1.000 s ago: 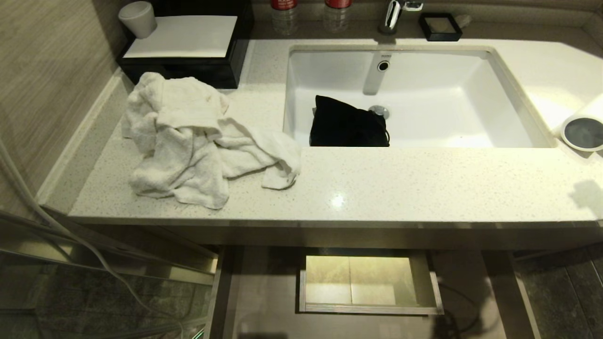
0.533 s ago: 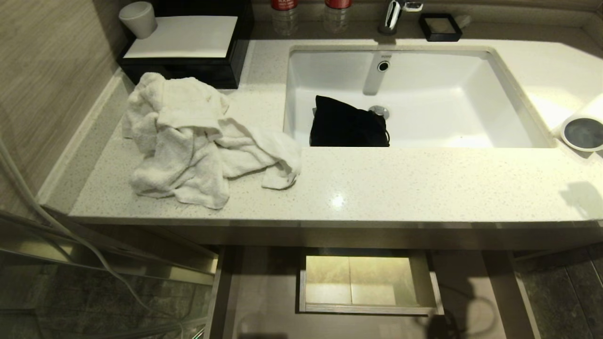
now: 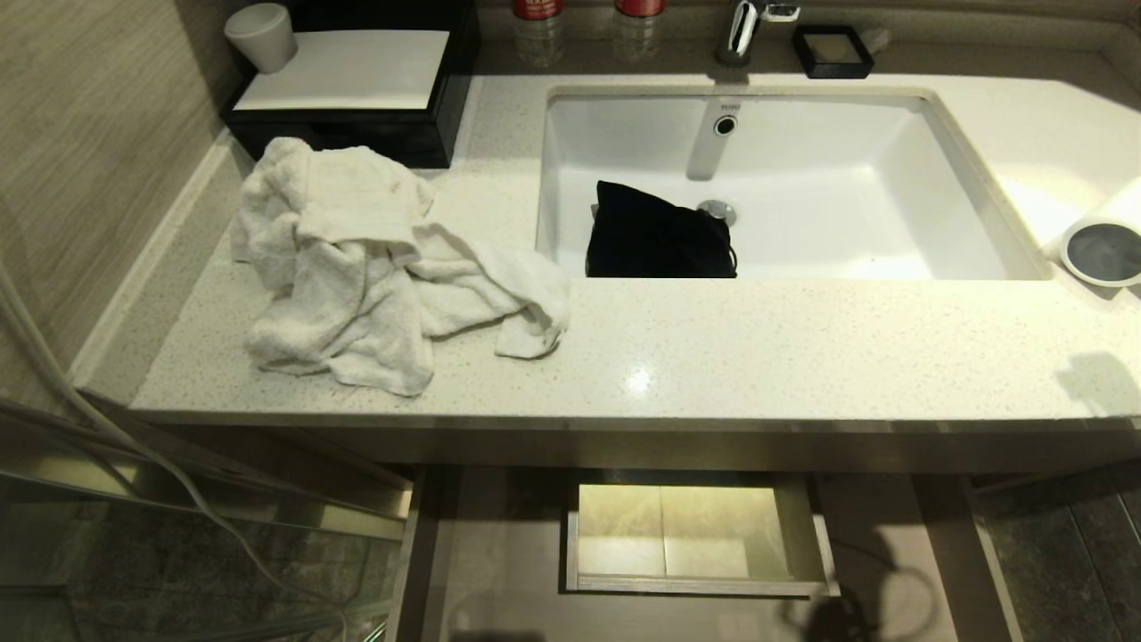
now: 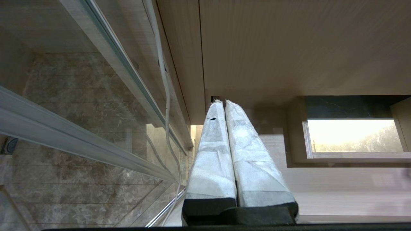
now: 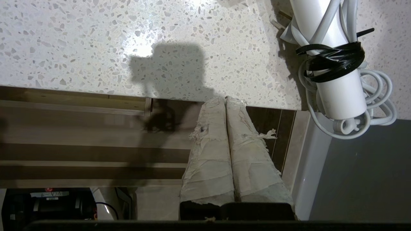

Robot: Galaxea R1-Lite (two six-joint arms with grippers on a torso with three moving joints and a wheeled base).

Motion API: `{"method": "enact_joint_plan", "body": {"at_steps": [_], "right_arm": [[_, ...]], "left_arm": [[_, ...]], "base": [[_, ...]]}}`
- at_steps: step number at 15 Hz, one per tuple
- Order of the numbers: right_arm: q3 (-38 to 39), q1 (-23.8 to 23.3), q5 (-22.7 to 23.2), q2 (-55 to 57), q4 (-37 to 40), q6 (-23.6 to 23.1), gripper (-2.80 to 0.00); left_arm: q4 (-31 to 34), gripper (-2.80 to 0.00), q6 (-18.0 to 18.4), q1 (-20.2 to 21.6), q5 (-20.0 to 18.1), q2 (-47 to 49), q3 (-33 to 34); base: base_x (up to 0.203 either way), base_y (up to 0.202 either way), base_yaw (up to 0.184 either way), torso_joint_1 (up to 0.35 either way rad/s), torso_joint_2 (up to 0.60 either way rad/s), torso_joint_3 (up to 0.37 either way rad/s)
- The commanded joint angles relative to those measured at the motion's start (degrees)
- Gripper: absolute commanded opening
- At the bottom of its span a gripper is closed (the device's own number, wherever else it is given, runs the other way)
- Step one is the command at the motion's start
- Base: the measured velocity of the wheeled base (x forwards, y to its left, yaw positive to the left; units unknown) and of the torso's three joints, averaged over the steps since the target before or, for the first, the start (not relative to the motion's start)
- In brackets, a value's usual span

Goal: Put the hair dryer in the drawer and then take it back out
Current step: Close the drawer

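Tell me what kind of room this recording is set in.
Most likely a hotel-style bathroom: a white sink set in a speckled stone counter with a tap behind it, a crumpled white towel beside the basin, and a hair dryer at the counter's right edge.

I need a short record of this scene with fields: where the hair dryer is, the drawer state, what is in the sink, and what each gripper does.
hair dryer: lying on the countertop at its far right edge, cord bundled around the handle
drawer: pulled open, nothing visible inside
sink: black pouch lies in the basin
towel: crumpled white towel on the counter's left part
left gripper: shut, parked low beside the cabinet
right gripper: shut, empty, at the counter's front edge near the dryer
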Motion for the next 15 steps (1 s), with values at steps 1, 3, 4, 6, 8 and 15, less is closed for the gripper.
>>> {"method": "enact_joint_plan", "body": {"at_steps": [1,3,4,6,8,15], "right_arm": [[0.3,0.0,0.1,-0.3,-0.1,-0.2,-2.8],[0.9,0.3,0.1,-0.6,-0.2,-0.2,-2.8],[1.0,0.5,0.1,-0.8,-0.4,-0.2,-2.8],[1.4,1.0,0.1,-0.9,-1.0,-0.1,-2.8],[1.7,1.0,0.1,-1.1,-1.1,-0.1,-2.8],[2.4,1.3,0.1,-1.6,-2.3,-0.3,-2.8]], "left_arm": [[0.0,-2.8,0.0,0.0,0.0,0.0,0.0],[0.0,-2.8,0.0,0.0,0.0,0.0,0.1],[0.0,-2.8,0.0,0.0,0.0,0.0,0.1],[0.0,-2.8,0.0,0.0,0.0,0.0,0.1],[0.0,-2.8,0.0,0.0,0.0,0.0,0.1],[0.0,-2.8,0.0,0.0,0.0,0.0,0.1]], "base": [[0.0,0.0,0.0,0.0,0.0,0.0],[0.0,0.0,0.0,0.0,0.0,0.0],[0.0,0.0,0.0,0.0,0.0,0.0],[0.0,0.0,0.0,-0.089,0.31,0.2],[0.0,0.0,0.0,-0.125,0.38,0.237],[0.0,0.0,0.0,-0.104,0.32,0.21]]}}
